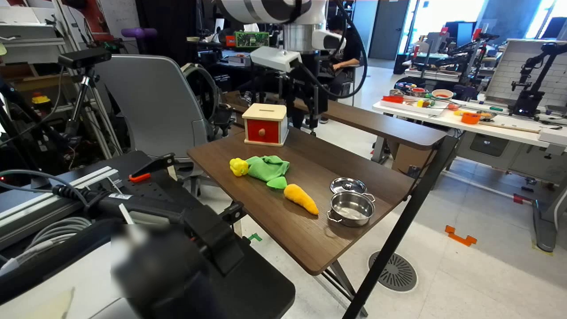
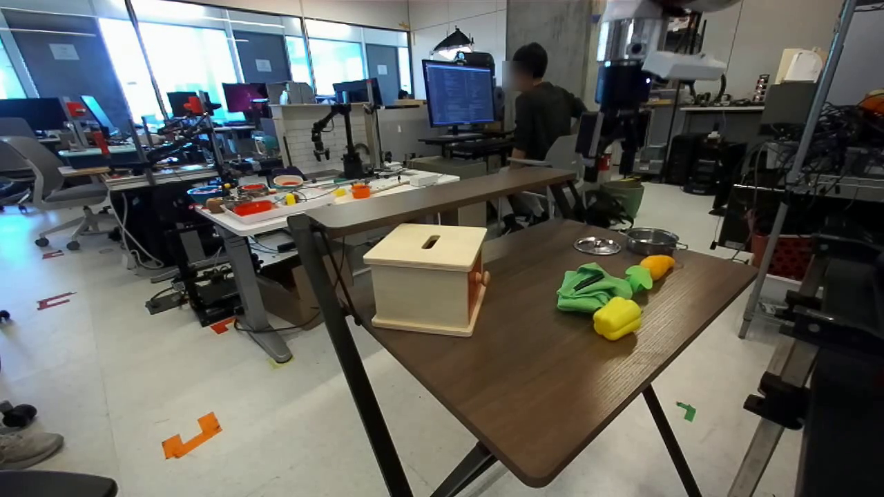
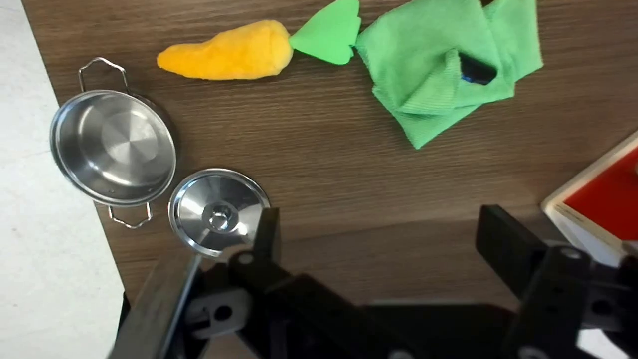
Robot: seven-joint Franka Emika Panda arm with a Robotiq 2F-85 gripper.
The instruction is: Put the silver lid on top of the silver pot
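In the wrist view the tool is hanging released over the desk, its two fingers standing wide apart with wood grain showing between them. Just left of the tool the one silver lid is lying knob up, the nearer finger covering part of its rim. Farther left the one silver pot is standing upright and uncovered, its rim overlapping the desk's edge in the picture, its two handles sticking out and its shiny bottom showing. Ahead of the tool a stretch of wood is reaching as far as one plush carrot and one green cloth, with one dark object peeping from the folds. One box is standing to the right of the tool.

In an exterior view the box is showing beside the tool, its single red drawer looking closed and hiding the inside. A raised shelf is running behind the tool. Down and left of the tool, one yellow pepper is lying just beside the cloth.

In an exterior view the lid and pot are resting below the tool, the pot sitting near the desk's edge, the lid just beside it.
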